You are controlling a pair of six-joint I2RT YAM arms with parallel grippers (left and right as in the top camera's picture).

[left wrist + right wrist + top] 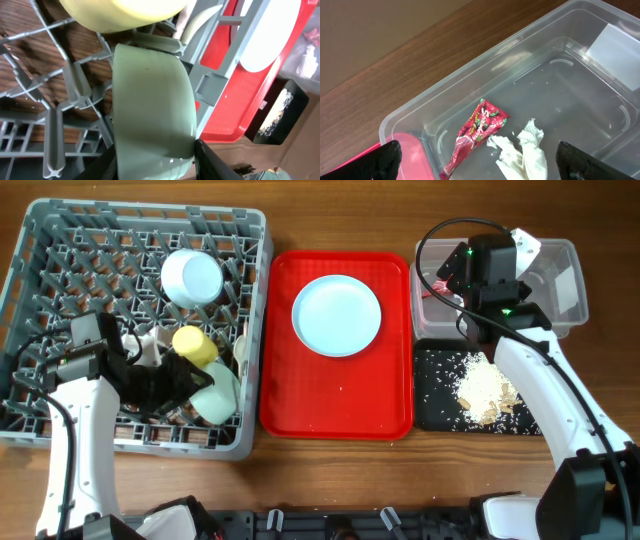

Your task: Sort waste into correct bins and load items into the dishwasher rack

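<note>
Dishwasher rack (30, 240), grey and pegged, at nine o'clock on the counter (330, 220), holds one white bowl (190, 277), one yellow cup (195, 345) and one pale green bowl (150, 100), gripped by the left claw (155, 162); the right claw (480, 165) gapes empty over one wrapper (480, 125) and one tissue (525, 150) in the tub (420, 115).

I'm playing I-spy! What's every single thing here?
rack: one, grey, left side
small bowl: one, white, in rack
cup: one, yellow, in rack
green bowl: one, pale green, in rack
cutlery: count unclear, white, in rack
big tray: one, red, middle
plate: one, light blue, on big tray
tub: one, clear, right side
wrapper: one, red, in tub
tissue: one, white, in tub
black tray: one, black, beside tub
rice scraps: one heap, whitish, in black tray
left tool: one, black, closed on green bowl
right tool: one, black, open above tub
</note>
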